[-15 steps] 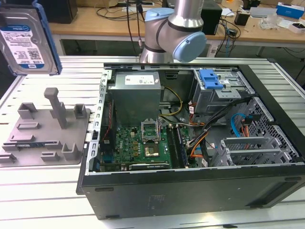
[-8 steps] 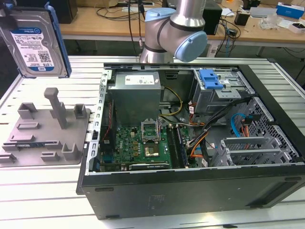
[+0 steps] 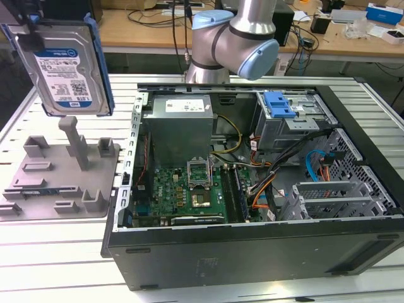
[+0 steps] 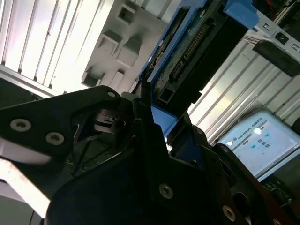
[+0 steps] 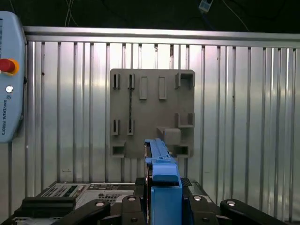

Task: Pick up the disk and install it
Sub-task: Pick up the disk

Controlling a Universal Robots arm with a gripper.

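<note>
The disk (image 3: 66, 69), a silver drive with a white-and-blue label in a blue carrier, hangs upright in the air at the exterior view's left. It is well above the grey fixture tray (image 3: 60, 180). My gripper (image 3: 33, 14) is shut on the disk's upper end at the frame's top edge. In the first wrist view the disk (image 5: 161, 168) shows edge-on between my dark fingers (image 5: 140, 187), with the tray (image 5: 152, 110) lying below it. The second wrist view shows the disk's connector edge (image 4: 194, 44) sticking out past the gripper body.
An open computer case (image 3: 252, 246) lies to the right of the tray, with a motherboard (image 3: 183, 192), a power supply (image 3: 180, 126) and a drive bay carrying a blue ribbed latch (image 3: 279, 104). The arm's base (image 3: 230, 41) stands behind it. A teach pendant (image 5: 9, 79) lies on the slatted table.
</note>
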